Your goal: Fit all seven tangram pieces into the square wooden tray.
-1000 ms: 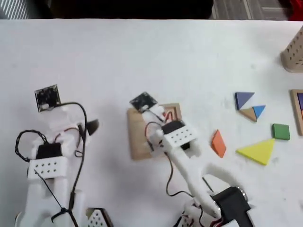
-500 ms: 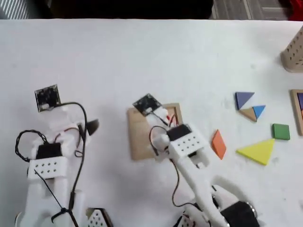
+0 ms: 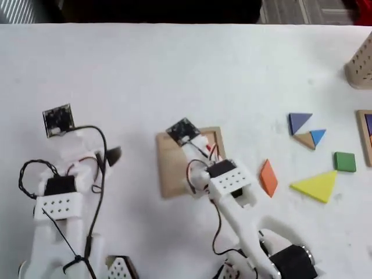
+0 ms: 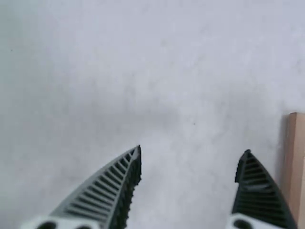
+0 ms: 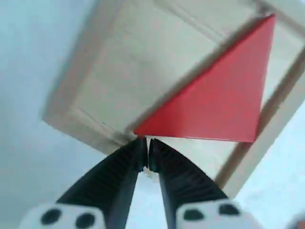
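Your right claw (image 5: 147, 148) has its jaws drawn together to a thin slit. The tips meet one sharp corner of the red triangle (image 5: 214, 100), and you cannot tell whether they pinch that corner or only touch it. The red triangle lies inside the square wooden tray (image 5: 143, 67), with its long edge running across the tray floor from side to side. The other half of the floor shows bare wood. Seen from above, your right arm (image 3: 226, 180) reaches over the tray's right half from the near side and covers most of that half.

Your left claw (image 4: 192, 150) is spread wide with nothing between its fingers. It hangs over the white table (image 3: 174, 70) to the left of the tray, and the tray's edge shows near its dark finger.

The loose pieces lie to the right of the tray. Nearest is the orange parallelogram (image 3: 268, 176), close to your right arm. Farther right are the yellow triangle (image 3: 317, 186) and the green square (image 3: 344, 161). Beyond them, toward the far side, the purple-blue triangle (image 3: 299, 122), the tan triangle (image 3: 304, 140) and the small blue triangle (image 3: 318, 136) sit clustered together.

At the right edge of the table you can see a second wooden tray (image 3: 365, 136) with coloured pieces in it. A perforated beige block (image 3: 360, 67) stands farther back.
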